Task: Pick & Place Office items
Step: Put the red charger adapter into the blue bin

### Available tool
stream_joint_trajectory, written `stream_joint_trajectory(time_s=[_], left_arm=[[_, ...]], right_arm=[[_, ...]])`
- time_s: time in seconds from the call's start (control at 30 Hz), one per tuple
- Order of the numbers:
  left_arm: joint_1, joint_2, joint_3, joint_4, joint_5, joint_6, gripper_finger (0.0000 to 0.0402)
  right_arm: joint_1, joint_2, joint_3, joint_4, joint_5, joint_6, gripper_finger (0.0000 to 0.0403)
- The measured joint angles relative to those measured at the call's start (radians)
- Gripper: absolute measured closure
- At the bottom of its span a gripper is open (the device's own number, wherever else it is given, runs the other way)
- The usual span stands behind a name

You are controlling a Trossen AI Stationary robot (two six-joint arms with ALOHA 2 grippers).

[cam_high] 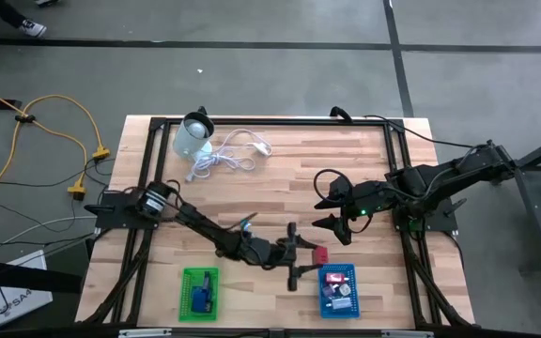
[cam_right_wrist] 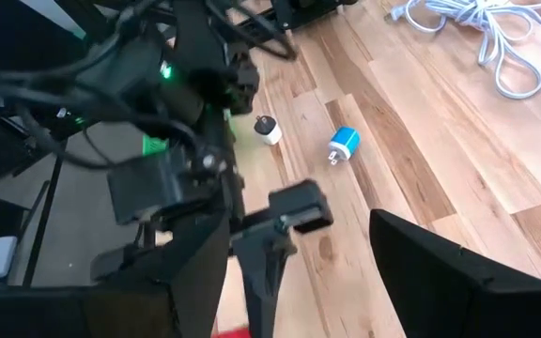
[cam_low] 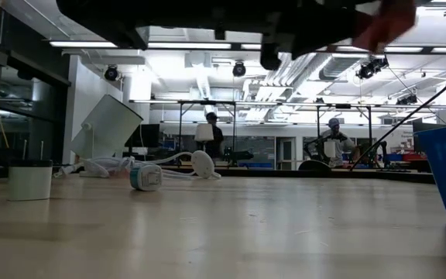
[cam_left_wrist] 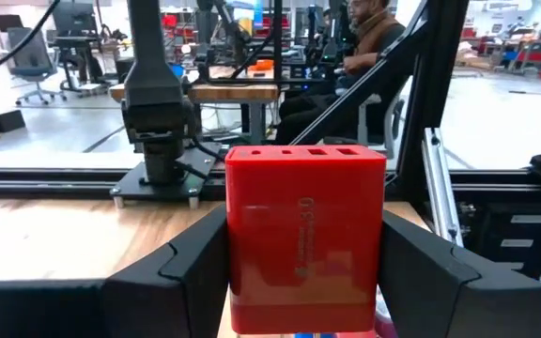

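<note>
My left gripper (cam_high: 314, 254) is shut on a red blocky charger (cam_left_wrist: 305, 235) with slots in its end face. It hovers just beyond the far left corner of the blue basket (cam_high: 338, 289), which has several small items in it. The green basket (cam_high: 200, 291) holds a blue piece. A blue-and-white plug (cam_right_wrist: 344, 144) and a small white-and-black piece (cam_right_wrist: 267, 130) lie on the wood. My right gripper (cam_high: 323, 201) is open over the table's middle right and touches nothing. My left gripper pinches the red charger by its two opposite side faces (cam_left_wrist: 238, 246), one finger (cam_left_wrist: 172, 272) on each. The fingers come level from the table's left. The slotted end points up. The charger is lifted clear of the table, a red blur high in the low view (cam_low: 385, 23).
A pale round container (cam_high: 193, 136) lies tipped at the far left, with a coiled white cable (cam_high: 228, 155) beside it. The small white-and-black piece (cam_low: 29, 180) stands on the wood. A black frame (cam_high: 270, 119) rims the table. People sit in the room behind.
</note>
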Motion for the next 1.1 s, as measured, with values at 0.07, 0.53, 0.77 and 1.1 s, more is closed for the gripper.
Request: stream_joint_trajectory(time_s=[0.07,0.53,0.77,1.1], left_arm=[[-0.009,0.028,0.033,0.001,-0.006,0.0,0.019],[-0.042,0.064,0.075,-0.002,-0.063,-0.003,0.019],[-0.042,0.064,0.075,-0.003,-0.062,-0.011,0.019],[-0.048,0.064,0.075,-0.003,-0.045,0.001,0.019]], right_arm=[[0.0,0.0,0.0,0.002,0.0,0.0,0.0158],[0.0,0.0,0.0,0.007,0.0,0.0,0.0158],[0.0,0.0,0.0,0.007,0.0,0.0,0.0158],[0.0,0.0,0.0,0.007,0.0,0.0,0.0158]])
